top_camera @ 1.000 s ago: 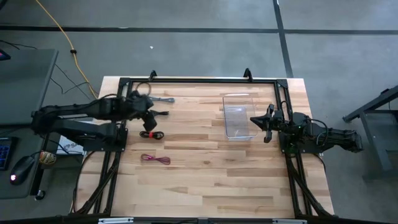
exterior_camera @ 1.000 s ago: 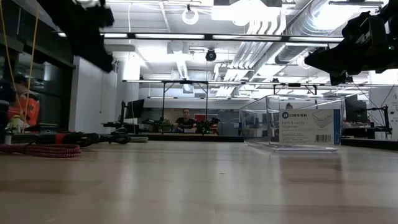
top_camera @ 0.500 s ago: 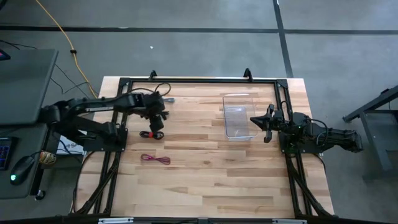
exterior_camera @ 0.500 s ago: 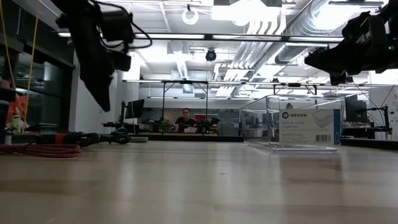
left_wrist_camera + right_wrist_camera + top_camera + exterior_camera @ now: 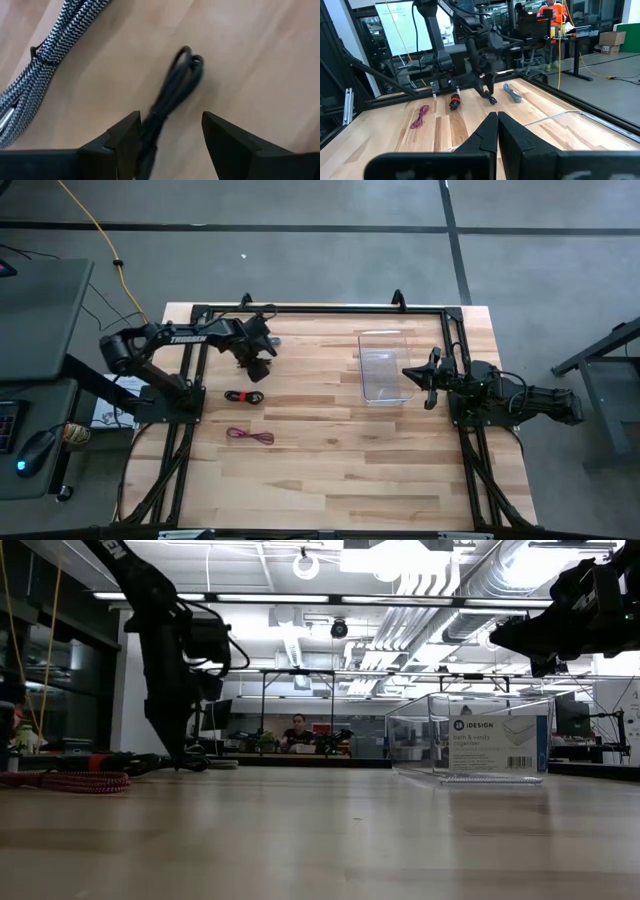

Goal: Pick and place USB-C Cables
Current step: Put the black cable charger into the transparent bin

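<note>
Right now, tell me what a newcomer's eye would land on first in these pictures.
The left gripper draws the eye first: it is down at the table's far left, jaws open around the black cable bundle, with the grey braided cable lying just beside it. Next comes the clear plastic box on the table's right side, where the right gripper waits, jaws shut.

A clear plastic box (image 5: 383,367) stands on the wooden table (image 5: 340,460); a yellow cord (image 5: 100,235) crosses the floor.

High view straight down; low view table-level; both share clear box (image 5: 382,370) (image 5: 470,745).
</note>
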{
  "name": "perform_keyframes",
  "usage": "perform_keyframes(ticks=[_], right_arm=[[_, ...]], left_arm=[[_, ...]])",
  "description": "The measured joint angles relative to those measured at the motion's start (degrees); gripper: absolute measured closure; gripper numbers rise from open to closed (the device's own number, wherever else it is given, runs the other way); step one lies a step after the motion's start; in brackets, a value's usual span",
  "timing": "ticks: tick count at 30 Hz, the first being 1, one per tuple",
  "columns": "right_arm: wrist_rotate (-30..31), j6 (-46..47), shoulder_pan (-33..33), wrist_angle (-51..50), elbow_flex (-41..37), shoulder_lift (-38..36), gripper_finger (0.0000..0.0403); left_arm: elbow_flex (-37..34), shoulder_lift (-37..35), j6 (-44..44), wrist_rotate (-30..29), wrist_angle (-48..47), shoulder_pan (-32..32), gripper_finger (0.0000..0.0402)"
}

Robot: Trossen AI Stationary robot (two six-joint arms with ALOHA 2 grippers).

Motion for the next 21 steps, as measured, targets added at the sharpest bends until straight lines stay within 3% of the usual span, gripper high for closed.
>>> perform_keyframes(ticks=[13,21], right_arm=[[0.01,0.01,-0.01,0.00,0.00,0.00,0.0398],[-0.01,-0.01,-0.01,0.00,0.00,-0.02,0.0398]], left_arm=[[0.44,7.45,2.86,-2.06,2.17,1.19,0.0209],[0.05,6.47,3.06,-2.18,2.44,1.19,0.0209]])
